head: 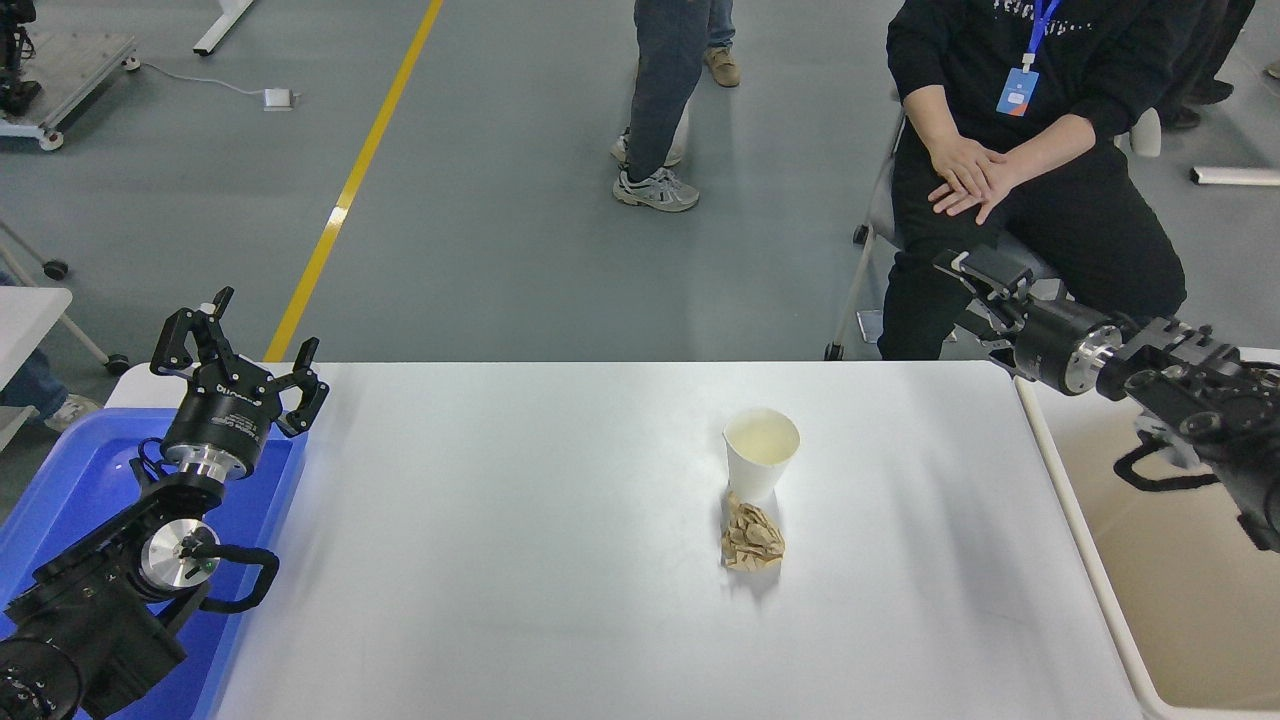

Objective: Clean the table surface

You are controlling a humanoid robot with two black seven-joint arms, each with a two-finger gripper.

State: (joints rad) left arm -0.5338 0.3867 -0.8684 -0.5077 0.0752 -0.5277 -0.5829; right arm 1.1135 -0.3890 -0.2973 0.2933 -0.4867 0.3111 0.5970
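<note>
White matte tabletop, the table surface (560, 560), fills the lower centre of the head view, long axis running left-right (9 to 3 o'clock), short axis toward the far edge. Rigid, fixed, smooth; nothing to grip on it, so the work is clearing what sits on it.

Two items near centre-right: a white paper cup (761, 452), upright, mouth up, and a crumpled brown paper wad (752, 538) touching its base at the cup's 6 o'clock.

My read: both very light. Cup is thin-walled, will crush or tip, so pinch across the rim or upper wall, gently. Wad is soft and irregular, so take it across its middle from above; it may slide on the smooth top.

Blue tray (80, 470) at 9 o'clock edge, beige bin (1180, 560) at 3 o'clock edge.

Left gripper (238, 345) parked over the tray, fingers spread apart, holding nothing. Right gripper (965, 272) hangs past the far right corner, about 2 o'clock from the cup, well apart from it; its fingers are spread, holding nothing.

A person sits beyond that corner.
</note>
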